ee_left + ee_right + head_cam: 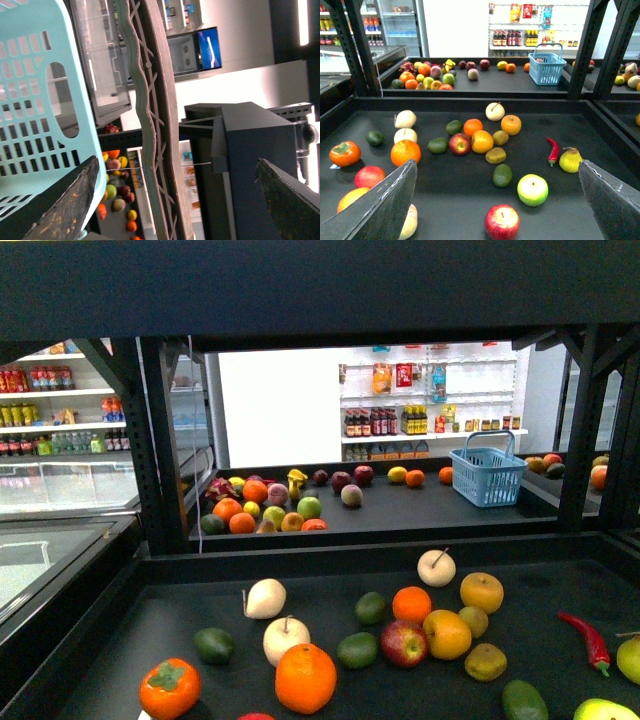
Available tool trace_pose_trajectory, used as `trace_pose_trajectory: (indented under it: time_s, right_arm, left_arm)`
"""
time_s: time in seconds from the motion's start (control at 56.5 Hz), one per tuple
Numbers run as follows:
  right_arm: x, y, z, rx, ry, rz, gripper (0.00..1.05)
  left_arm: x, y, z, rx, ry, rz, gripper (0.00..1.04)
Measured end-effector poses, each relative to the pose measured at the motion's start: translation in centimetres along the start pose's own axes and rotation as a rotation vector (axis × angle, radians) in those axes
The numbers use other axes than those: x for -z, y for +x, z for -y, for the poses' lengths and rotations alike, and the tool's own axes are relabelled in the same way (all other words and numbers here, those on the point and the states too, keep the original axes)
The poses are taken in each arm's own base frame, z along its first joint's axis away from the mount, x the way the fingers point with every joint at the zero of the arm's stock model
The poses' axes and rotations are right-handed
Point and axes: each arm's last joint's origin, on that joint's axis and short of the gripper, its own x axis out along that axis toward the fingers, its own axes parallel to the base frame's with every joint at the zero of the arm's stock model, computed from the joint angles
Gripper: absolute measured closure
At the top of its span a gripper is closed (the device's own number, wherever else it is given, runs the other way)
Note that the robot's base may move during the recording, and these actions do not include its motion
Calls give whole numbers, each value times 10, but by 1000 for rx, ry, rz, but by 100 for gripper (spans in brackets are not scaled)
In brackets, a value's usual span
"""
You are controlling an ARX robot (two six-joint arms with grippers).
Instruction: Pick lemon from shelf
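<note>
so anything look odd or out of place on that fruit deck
One thing stands out: a red chili pepper lies among the fruit on the shelf tray, the only vegetable there, beside a yellow pear-shaped fruit. Otherwise the fruit is scattered loosely, with nothing spilled or visibly damaged.

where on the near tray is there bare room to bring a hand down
Bare deck of the shelf lies between the red chili and the right rim, and behind the pale pear toward the back rim. Crowded: the middle cluster around the red apple and the left side near the big orange.
</note>
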Motion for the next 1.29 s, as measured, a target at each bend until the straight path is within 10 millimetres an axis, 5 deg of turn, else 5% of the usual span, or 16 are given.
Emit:
trace_pose_trajectory:
  time_s: [0.319,0.478,0.531,0.69,0.956,1.292]
  right_arm:
    - [0,0,0,0,0,0,7]
    - [0,0,0,0,0,0,7]
    - [0,0,0,1,0,0,7]
    - [0,0,0,0,0,0,7]
    - [0,0,0,0,0,0,7]
    - [0,0,0,0,0,0,7]
  left_arm:
    - [47,-139,53,-11,615,-57,8]
    - [70,-193,59,26,733,-47,8]
    - [78,-211,54,144,832,-146,16]
    - [93,-216,20,285,1123,-206,46]
    - [103,-216,-9,292,1201,-205,101]
    - [109,-216,-26,294,1207,-205,102]
